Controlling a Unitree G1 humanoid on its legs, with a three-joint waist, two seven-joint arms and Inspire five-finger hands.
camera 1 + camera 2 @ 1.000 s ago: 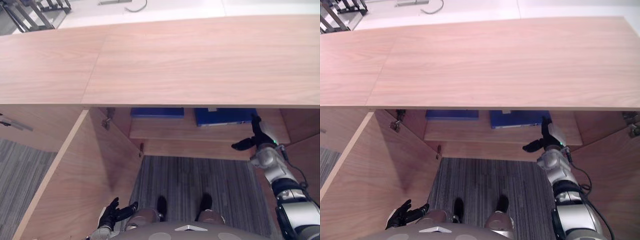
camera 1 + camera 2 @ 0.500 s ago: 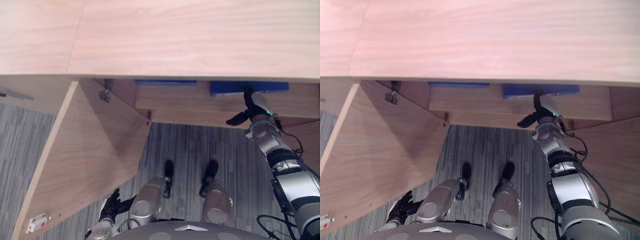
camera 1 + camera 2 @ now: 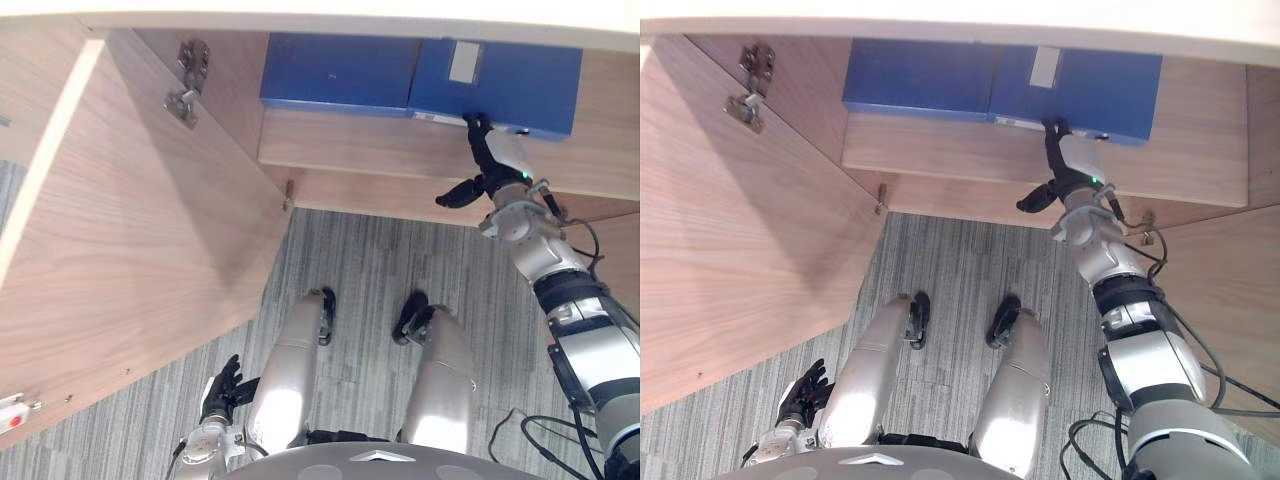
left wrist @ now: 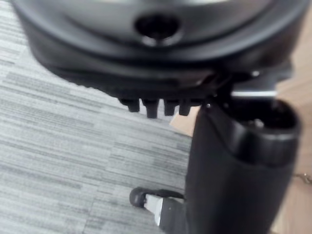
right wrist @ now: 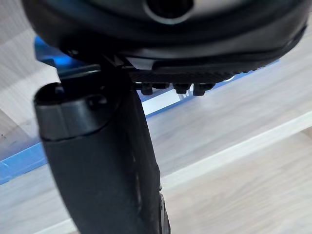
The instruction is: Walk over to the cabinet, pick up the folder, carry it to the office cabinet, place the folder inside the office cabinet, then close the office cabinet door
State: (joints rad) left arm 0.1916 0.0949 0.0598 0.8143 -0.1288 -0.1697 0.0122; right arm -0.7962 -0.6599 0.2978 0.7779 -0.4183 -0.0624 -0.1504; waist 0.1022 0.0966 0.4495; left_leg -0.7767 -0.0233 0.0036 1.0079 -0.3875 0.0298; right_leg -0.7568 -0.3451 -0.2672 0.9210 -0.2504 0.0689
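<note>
**Now the right hand is at the labelled folder on the shelf**

Inside the open cabinet [image 3: 232,110] two blue folders sit side by side on one shelf [image 3: 350,142], touching each other. The labelled folder [image 3: 525,95] is the one on the right. It shows a broad blue face with one white label [image 3: 465,62], and its long side runs left to right along the front edge of the shelf. The second folder [image 3: 335,70] sits the same way at its left.

The right arm is stretched forward and up to the shelf. The right hand [image 3: 494,168] is at the front edge of the labelled folder, its fingers [image 3: 478,132] straight and pointing into the cabinet, its thumb spread to the left. It is open and grips nothing. I cannot tell if the fingertips really touch the folder.

The left hand [image 3: 220,385] hangs low above the grey carpet [image 3: 370,255], its fingers relaxed and holding nothing.

One door [image 3: 130,220] stands open at the left, with one metal hinge [image 3: 185,82] near its upper part.
</note>
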